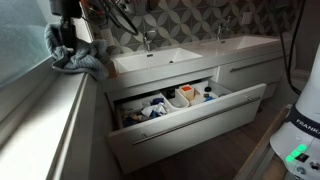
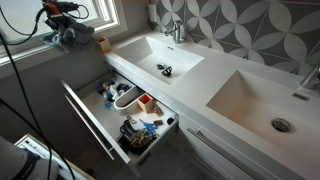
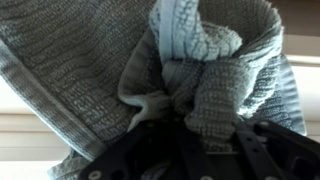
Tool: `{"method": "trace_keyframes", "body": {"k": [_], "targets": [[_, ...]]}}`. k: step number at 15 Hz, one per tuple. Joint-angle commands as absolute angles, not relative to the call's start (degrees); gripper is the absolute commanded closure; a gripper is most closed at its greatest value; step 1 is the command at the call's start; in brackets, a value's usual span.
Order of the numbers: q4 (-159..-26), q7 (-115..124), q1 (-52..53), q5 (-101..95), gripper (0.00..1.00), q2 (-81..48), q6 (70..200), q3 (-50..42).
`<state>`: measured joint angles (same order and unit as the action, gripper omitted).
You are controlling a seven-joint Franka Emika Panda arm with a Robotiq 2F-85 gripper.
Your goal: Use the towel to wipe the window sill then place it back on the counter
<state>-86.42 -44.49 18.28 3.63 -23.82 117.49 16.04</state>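
Pinching a bunched grey-blue ribbed cloth towel [image 3: 110, 70], the black robot gripper [image 1: 66, 40] holds it at the white window sill [image 1: 50, 112]; lettering on the white robot base [image 1: 303, 125] begins "FRAN".

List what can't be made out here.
Window sill under the towel: wrist view, towel blocks nearly all of it.
Drawer contents: both exterior views, too small and dim to name.
Far tap: exterior view, cut off by the frame edge.
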Motion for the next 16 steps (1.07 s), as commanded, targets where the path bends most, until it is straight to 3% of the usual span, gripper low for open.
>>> {"method": "trace_keyframes", "body": {"k": [1,6,7,11,12,16], "targets": [[-84.85,-37.31,18.67,-2.51,0.93,-27.1,124.15,14.03],[-81.0,-35.95,17.5,-5.74,0.93,-30.27,126.89,14.04],[-83.83,-35.02,17.15,-4.55,0.71,-27.0,126.43,14.63],[-82.19,-35.29,17.08,-4.73,0.71,-28.17,126.34,14.55],[-81.6,-34.18,17.38,-5.46,0.93,-28.63,126.67,13.96],[-80.91,-27.6,17.65,-6.43,0.93,-28.02,132.71,12.75]]}}
